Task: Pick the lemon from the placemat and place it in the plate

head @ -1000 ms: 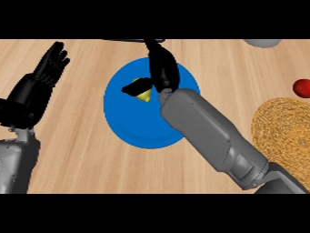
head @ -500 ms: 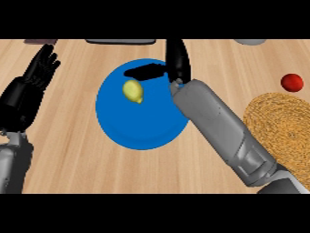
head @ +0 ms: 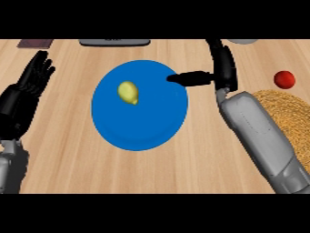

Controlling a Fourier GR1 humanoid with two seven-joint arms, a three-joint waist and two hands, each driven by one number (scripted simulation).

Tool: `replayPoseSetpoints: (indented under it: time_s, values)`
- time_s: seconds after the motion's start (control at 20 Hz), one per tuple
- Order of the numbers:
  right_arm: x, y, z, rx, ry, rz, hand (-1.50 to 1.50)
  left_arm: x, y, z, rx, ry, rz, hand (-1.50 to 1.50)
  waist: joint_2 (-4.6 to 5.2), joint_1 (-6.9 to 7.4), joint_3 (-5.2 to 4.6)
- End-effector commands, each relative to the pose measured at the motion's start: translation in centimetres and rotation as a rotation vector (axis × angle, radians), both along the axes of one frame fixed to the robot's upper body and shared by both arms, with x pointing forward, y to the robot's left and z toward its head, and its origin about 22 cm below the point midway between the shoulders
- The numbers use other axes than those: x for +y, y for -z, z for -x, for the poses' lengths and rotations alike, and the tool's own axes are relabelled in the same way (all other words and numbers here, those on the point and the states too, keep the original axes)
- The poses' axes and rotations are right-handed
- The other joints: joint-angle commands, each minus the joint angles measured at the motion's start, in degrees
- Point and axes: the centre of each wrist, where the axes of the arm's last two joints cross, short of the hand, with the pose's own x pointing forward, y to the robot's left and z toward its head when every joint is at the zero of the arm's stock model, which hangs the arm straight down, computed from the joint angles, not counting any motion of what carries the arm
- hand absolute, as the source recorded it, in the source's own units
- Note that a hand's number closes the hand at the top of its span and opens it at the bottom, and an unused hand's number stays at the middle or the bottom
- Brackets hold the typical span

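Now the lemon (head: 127, 92) lies in the blue plate (head: 140, 129), in its far left part, with nothing touching it. The right hand (head: 219, 73) is released, its fingers straight and pointing far, its thumb stretched left over the plate's right rim, apart from the lemon. The left hand (head: 22, 98) rests open at the left edge, fingers up. The woven placemat (head: 292, 120) sits at the right, with a red ball (head: 285, 79) just beyond it.
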Motion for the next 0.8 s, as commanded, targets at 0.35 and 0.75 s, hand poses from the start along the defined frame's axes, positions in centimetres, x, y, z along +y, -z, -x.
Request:
replayPoseSetpoints:
  time_s: [0.35, 0.75]
  values:
    - [-11.8, -0.1, 2.9, -0.031, -0.011, 0.047, -1.5, 0.0, -1.0, -0.1, -0.005, -0.006, 0.0, 0.0, 0.04, 0.01, -0.01]
    - [-16.2, 0.9, 3.9, -0.059, 0.02, 0.131, -1.5, 0.5, -1.6, -0.5, 0.002, 0.002, -0.005, 0.0, 0.12, 0.32, -0.01]
